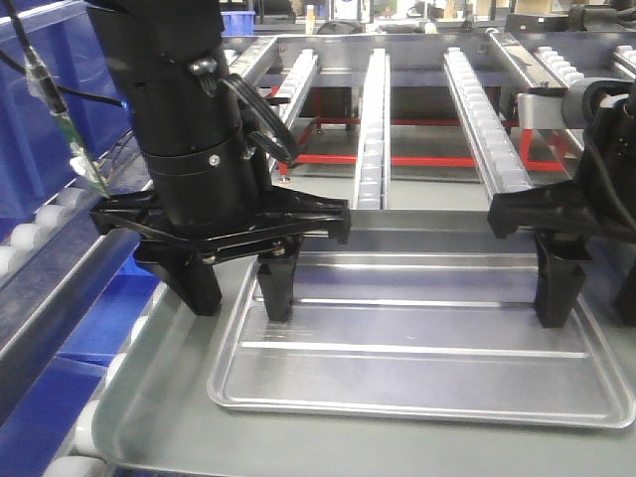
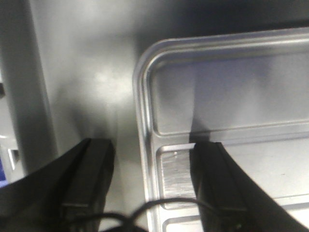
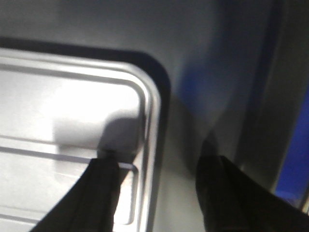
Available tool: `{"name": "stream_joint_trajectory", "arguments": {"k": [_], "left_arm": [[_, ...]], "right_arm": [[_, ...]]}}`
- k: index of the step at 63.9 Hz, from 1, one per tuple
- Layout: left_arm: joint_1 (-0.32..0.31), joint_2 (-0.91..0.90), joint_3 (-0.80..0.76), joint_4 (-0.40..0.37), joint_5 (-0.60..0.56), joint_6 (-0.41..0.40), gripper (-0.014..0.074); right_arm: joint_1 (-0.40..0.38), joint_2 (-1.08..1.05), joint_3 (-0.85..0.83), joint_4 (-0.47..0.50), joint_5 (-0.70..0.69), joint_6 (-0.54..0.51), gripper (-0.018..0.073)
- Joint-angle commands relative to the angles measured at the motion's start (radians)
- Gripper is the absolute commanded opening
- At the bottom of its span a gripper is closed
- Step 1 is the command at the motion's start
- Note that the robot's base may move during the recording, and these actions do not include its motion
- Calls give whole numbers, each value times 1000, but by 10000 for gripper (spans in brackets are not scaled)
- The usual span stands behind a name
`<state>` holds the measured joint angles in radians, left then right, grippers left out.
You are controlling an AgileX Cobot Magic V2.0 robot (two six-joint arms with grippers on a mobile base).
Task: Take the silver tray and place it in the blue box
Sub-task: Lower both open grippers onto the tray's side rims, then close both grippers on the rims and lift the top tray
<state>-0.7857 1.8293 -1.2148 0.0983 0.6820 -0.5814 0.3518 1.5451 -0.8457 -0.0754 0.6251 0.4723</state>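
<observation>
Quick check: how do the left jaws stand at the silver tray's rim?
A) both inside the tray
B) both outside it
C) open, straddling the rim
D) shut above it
C: the left jaws are apart in their wrist view, one inside the silver tray, the other outside over the grey tray, rim between.

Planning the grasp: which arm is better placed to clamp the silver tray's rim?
Neither leads: left gripper and right gripper each hang open astride opposite rims of the silver tray. Both likely close together.
</observation>
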Motion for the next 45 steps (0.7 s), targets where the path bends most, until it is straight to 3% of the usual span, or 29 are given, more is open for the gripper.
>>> {"name": "stream_joint_trajectory", "arguments": {"k": [1,22,27,38,42,45], "left_arm": [[1,-34,-25,1,-25,-11,284],[1,-34,-25,1,-21,-36,264],[1,-34,-25,1,-14,-36,218],[1,-34,-25,1,-11,-36,1],[1,-34,-25,1,-11,-36,-107],[1,-34,-25,1,-11,-36,-99]], "right_arm": [[1,-29,-28,-19,-48,-1,467],[1,26,-28,-20,-39,-1,429],[1,26,-28,-20,-39,-1,342],[1,26,-28,-20,-33,-1,50],[1,26,-28,-20,-28,-1,58],[1,26,-28,-20,-24,-1,56]]}}
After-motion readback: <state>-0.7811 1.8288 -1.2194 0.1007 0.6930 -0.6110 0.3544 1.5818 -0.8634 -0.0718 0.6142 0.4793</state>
